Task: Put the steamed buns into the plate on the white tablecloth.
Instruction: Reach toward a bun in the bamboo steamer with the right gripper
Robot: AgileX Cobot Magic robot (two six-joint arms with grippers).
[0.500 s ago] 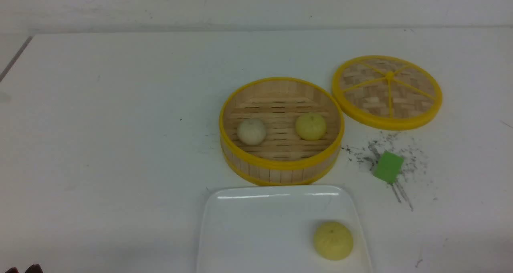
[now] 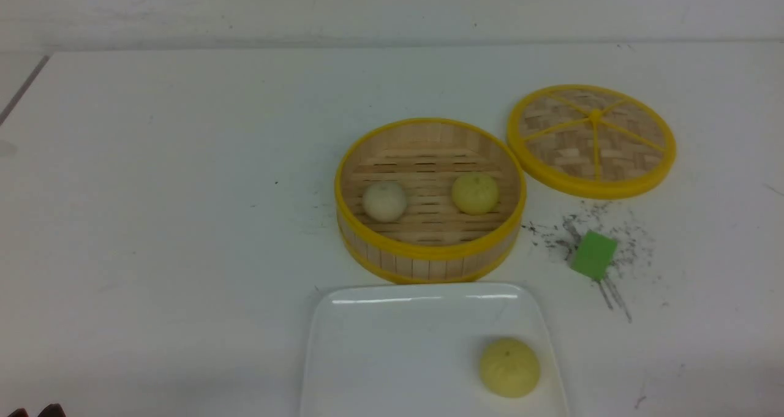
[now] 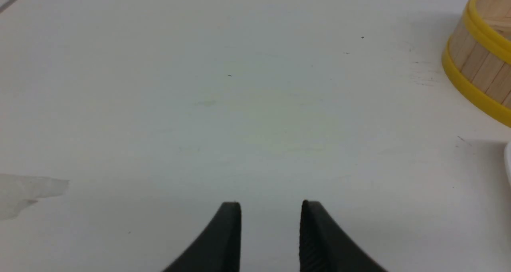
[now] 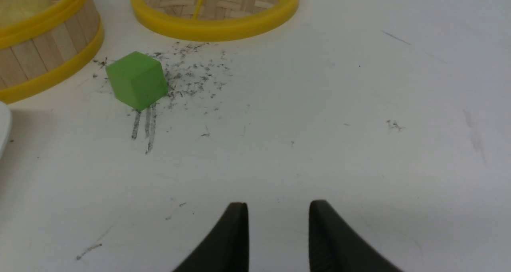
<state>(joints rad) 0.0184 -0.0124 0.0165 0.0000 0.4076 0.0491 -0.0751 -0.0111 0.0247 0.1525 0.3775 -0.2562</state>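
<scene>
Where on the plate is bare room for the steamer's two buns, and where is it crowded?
The plate's left and middle are bare, up to the yellow bun in its near right corner. The tablecloth left of the steamer is bare. Crowded: between steamer, lid and green cube.

Of the left gripper (image 3: 271,208) only two dark fingertips show, the rest running off the frame. It's the same with the right gripper (image 4: 278,208). Ahead and to the right of the left one, the steamer basket (image 3: 483,76) is sliced by the edge and the plate (image 3: 509,164) is a mere sliver. Ahead-left of the right one, the woven lid (image 4: 215,26) is cropped, and a yellow bun (image 4: 20,6) barely peeks over the basket's rim.
</scene>
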